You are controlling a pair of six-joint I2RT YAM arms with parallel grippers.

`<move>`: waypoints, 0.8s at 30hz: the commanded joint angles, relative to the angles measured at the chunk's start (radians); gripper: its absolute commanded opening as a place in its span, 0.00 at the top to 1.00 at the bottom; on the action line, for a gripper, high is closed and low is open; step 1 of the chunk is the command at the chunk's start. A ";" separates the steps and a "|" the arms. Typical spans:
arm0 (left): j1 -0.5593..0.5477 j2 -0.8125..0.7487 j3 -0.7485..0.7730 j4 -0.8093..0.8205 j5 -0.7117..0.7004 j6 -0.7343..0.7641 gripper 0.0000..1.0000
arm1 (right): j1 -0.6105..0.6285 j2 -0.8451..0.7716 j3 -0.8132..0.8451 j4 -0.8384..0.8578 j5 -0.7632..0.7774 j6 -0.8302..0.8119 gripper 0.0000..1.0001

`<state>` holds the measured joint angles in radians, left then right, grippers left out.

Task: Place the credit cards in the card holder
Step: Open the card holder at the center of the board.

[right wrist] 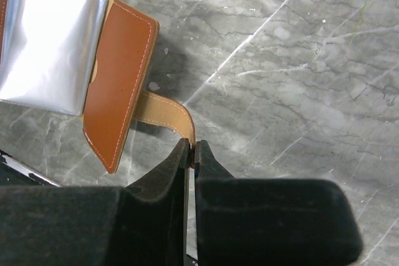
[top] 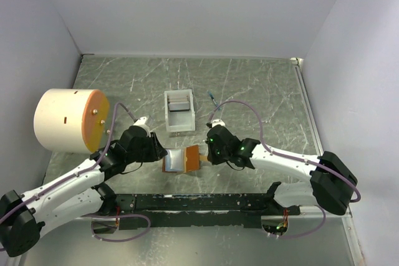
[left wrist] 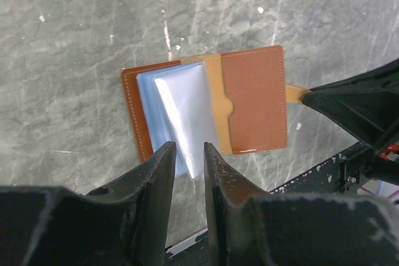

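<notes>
The card holder (top: 192,157) (left wrist: 254,98) (right wrist: 118,79) lies open on the marble table between both arms, brown leather with pale blue-grey pockets (left wrist: 181,110) fanned up. My left gripper (top: 156,152) (left wrist: 187,149) stands open by a narrow gap, its fingertips on either side of the lower corner of a pale pocket. My right gripper (top: 208,154) (right wrist: 191,147) is shut on the tan snap tab (right wrist: 163,111) at the holder's right edge. A dark credit card (top: 179,106) lies inside the white box.
The white plastic box (top: 168,116) stands just behind the holder. A large cream cylinder with an orange face (top: 68,119) sits at the left. A small blue object (top: 214,98) lies behind the right gripper. A black rail (top: 199,202) runs along the near edge.
</notes>
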<state>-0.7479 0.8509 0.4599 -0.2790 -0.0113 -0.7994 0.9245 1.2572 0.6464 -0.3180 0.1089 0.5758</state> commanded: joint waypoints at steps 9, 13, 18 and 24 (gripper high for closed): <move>-0.002 0.105 -0.040 0.052 -0.007 -0.046 0.78 | -0.011 -0.037 -0.040 0.021 0.017 0.016 1.00; -0.002 0.163 -0.044 0.111 0.040 -0.043 0.75 | -0.011 -0.046 -0.044 0.024 0.009 0.019 1.00; -0.003 0.218 -0.041 0.153 0.080 -0.041 0.74 | -0.011 -0.059 -0.045 0.019 0.011 0.023 1.00; -0.002 0.276 -0.045 0.199 0.111 -0.047 0.76 | -0.010 -0.062 -0.047 0.028 -0.006 0.030 1.00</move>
<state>-0.7479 1.1042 0.4160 -0.1532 0.0486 -0.8387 0.9173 1.2083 0.6106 -0.3054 0.1116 0.5922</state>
